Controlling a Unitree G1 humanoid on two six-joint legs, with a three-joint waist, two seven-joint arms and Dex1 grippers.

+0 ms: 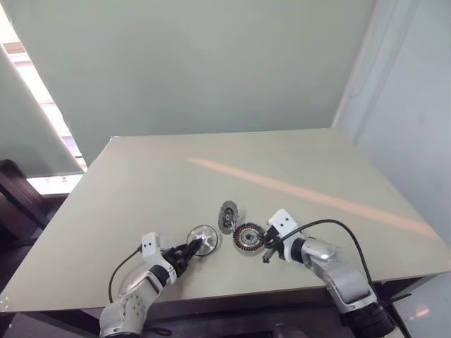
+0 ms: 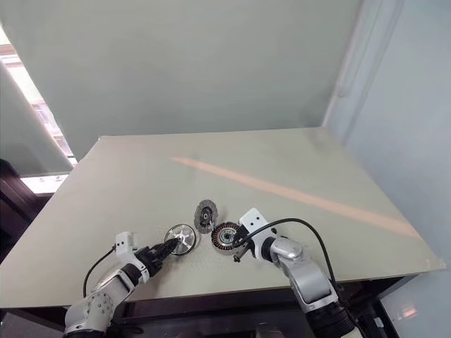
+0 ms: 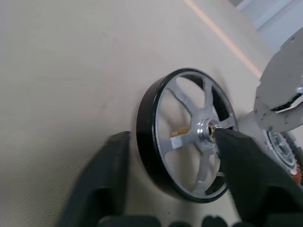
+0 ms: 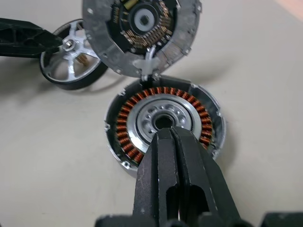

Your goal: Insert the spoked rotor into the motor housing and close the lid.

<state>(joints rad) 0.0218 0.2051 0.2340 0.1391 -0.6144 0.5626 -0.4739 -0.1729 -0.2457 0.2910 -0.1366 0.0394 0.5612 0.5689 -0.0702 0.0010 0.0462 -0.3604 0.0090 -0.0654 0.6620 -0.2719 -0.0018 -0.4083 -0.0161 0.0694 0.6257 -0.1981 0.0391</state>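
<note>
Near the table's front edge, the spoked rotor (image 1: pixel 203 238) sits just ahead of the left gripper (image 1: pixel 190 249), left of the copper-wound motor housing (image 1: pixel 248 237). Left wrist view: half-open black fingers straddle its black rim, one at the silvery hub, not clamped. Right wrist view: the right gripper (image 4: pixel 173 137) is shut and empty over the housing, and the grey lid (image 4: pixel 142 28) stands open.

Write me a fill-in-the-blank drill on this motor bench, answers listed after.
1. The rotor has a ___ rim around silver spokes.
2. The housing holds a ring of ___ windings.
3. The right gripper, over the housing's centre, is ___.
4. The left gripper is at the ___, not the lid.

Answers: black; copper; shut; rotor
</note>
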